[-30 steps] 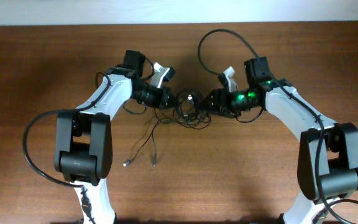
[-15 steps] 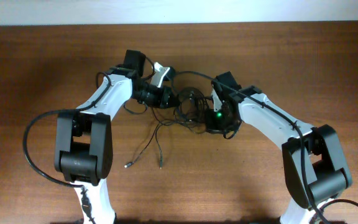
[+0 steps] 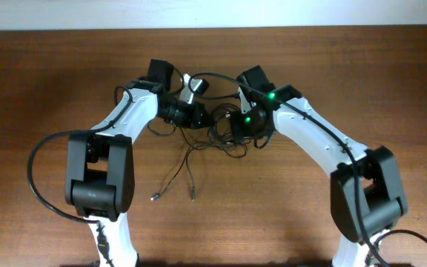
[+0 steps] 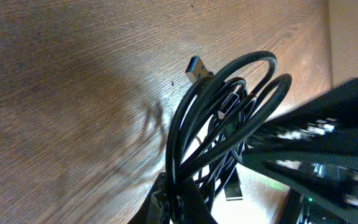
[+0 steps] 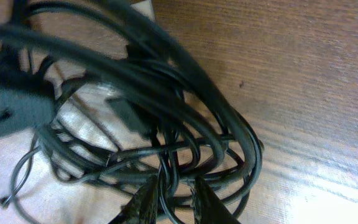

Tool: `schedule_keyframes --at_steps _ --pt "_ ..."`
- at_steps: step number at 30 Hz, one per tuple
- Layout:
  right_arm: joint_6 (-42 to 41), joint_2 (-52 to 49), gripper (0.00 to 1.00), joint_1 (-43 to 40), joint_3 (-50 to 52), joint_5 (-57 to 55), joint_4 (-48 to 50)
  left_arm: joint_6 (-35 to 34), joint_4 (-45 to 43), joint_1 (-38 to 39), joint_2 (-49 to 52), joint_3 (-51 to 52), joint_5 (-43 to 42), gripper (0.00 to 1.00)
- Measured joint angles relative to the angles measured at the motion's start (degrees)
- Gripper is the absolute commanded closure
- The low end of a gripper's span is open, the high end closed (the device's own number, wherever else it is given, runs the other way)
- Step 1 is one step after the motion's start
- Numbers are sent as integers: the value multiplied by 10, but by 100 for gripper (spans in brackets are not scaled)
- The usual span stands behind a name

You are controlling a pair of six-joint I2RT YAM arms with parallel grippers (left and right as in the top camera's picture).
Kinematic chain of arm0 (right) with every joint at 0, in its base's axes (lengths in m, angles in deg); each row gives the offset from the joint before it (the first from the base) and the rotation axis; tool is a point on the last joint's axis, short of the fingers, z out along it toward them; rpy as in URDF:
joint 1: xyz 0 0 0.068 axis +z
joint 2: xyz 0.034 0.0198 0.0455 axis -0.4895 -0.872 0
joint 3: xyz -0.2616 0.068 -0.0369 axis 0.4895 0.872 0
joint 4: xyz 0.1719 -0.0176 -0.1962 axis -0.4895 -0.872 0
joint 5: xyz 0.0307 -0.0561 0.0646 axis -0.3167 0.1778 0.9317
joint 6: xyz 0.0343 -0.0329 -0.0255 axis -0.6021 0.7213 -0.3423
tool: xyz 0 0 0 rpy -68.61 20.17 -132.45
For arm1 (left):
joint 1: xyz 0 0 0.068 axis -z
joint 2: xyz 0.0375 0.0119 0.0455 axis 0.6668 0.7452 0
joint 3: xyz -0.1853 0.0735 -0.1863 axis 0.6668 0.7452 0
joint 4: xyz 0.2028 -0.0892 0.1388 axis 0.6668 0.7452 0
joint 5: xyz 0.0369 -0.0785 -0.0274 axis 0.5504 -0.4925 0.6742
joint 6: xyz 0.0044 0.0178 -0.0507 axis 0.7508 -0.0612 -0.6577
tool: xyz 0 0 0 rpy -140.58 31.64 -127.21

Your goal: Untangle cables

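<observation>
While the left gripper (image 4: pixel 178 210) clamps the cables (image 3: pixel 221 142) near the table's (image 3: pixel 43 81) middle, the right gripper (image 5: pixel 169 200) straddles a strand, grip unclear.

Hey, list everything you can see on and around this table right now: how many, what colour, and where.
cables: several, black, tangled mid-table between the end effectors
loose plug ends: two, pale, trailing toward the near edge
USB plug: one, silver with blue insert, sticking out of the bundle
table: one, brown wood, under everything
wall: one, pale, beyond the far edge
arms: two, white and black, one each side
left end effector: one, black, shut on cables
right end effector: one, black, fingers either side of a strand, grip unclear
</observation>
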Motion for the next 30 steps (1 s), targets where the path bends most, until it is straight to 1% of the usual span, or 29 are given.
schedule_keyframes --at_steps 7,10,13,16,17,18,19,21,22,23,24,25,26,28,30 --pt "-3 -8 78 3 3 -9 43 -2 -2 0 0 0 0 100" --pt "-7 -11 78 5 3 -28 47 -2 -2 0 0 0 0 100" --pt "-10 -14 74 6 3 -50 47 -2 -2 0 0 0 -7 100" --pt "-11 -23 75 9 3 -64 59 -2 -2 0 0 0 -12 100" --pt "-13 -27 80 11 3 -68 65 -2 -2 0 0 0 -12 100" --pt "-13 -34 92 12 3 -69 71 -2 -2 0 0 0 -14 100" --pt "-15 -41 96 12 3 -69 75 -2 0 0 0 0 -14 100" --pt "-17 -45 96 13 3 -69 77 -2 0 1 0 0 -16 100" --pt "-17 -45 96 13 3 -67 76 -2 0 1 0 0 -16 89" --pt "-17 -45 96 13 3 -64 74 -2 0 1 0 0 -16 69" --pt "-17 -45 96 13 3 -56 71 0 0 1 0 0 -14 58" --pt "-17 -45 96 13 3 -47 68 -4 1 1 0 0 -11 53" --pt "-17 -45 96 13 3 -30 63 -7 2 1 0 0 -9 51" --pt "-18 -45 96 12 3 13 52 -10 2 1 0 0 -5 48" --pt "-8 -45 96 4 3 87 17 -10 2 1 0 0 -5 48"
